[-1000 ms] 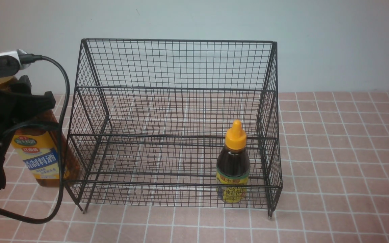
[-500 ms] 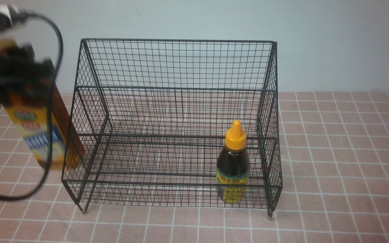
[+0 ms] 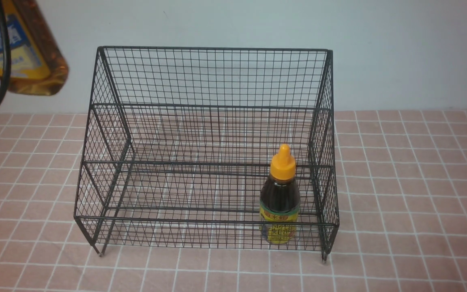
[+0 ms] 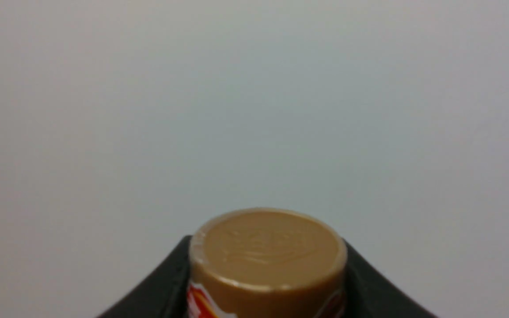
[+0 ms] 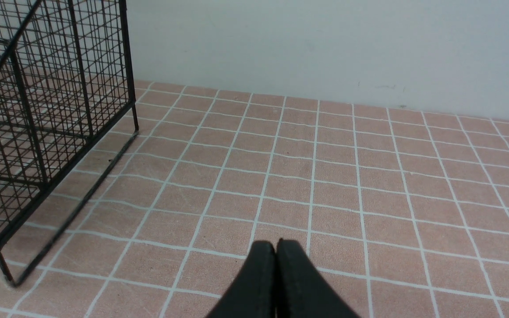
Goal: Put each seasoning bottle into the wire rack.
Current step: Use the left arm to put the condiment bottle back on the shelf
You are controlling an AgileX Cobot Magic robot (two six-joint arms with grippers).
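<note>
tall amber bottle: pinched at the neck by left gripper, aloft, tilted, base toward wire rack lying below-right; small dark bottle on its lower step; right gripper pressed together, empty.

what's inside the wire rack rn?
Only the small dark bottle, upright on the lower step, right end; the wire rack is open mesh and hides nothing. The tall amber bottle is outside, in the air at the left.

The left gripper is seen held up high, its fingers clamped either side of the tall bottle, while the right gripper is kept with jaws pressed tightly together.
</note>
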